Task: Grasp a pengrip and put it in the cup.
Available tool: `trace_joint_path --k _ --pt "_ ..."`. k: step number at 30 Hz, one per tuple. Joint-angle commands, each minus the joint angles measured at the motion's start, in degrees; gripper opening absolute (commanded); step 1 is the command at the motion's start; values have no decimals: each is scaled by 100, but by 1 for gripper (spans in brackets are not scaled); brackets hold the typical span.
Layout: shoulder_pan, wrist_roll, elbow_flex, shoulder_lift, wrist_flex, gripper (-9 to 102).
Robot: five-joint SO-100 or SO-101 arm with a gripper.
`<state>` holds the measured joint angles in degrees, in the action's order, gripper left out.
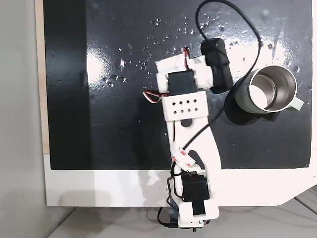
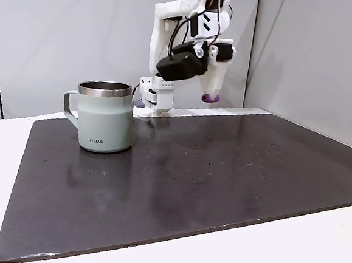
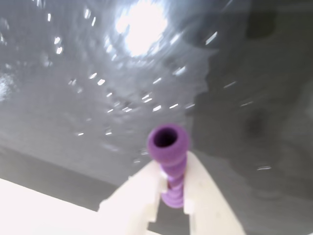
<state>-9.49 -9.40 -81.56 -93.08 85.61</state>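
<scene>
The light-purple ribbed pengrip (image 3: 167, 142) is pinched between my white fingers in the wrist view, its open end sticking out past the tips. My gripper (image 3: 172, 166) is shut on it. In a fixed view from the side, the gripper (image 2: 211, 93) hangs high above the back of the black mat with the pengrip (image 2: 210, 98) at its tip. The grey-green cup (image 2: 106, 126) stands upright to the left of it, handle pointing left. In a fixed view from above, the cup (image 1: 243, 99) sits to the right of the arm (image 1: 185, 106), its steel inside showing.
A black mat (image 2: 209, 171) covers most of the white table (image 1: 99, 188). A black cable (image 1: 233, 12) loops from the wrist camera (image 1: 218, 62) past the cup. The mat left of the arm in the view from above is bare.
</scene>
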Motion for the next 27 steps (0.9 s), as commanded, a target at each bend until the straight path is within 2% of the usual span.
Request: trace_joint_path --k 1,8,16,27 --pt "765 -756 396 -598 360 0" --pt "2162 -1986 712 -905 694 0" --pt "3357 -2839 1529 -923 747 0" --pt "4289 -3656 1600 -1011 53 0"
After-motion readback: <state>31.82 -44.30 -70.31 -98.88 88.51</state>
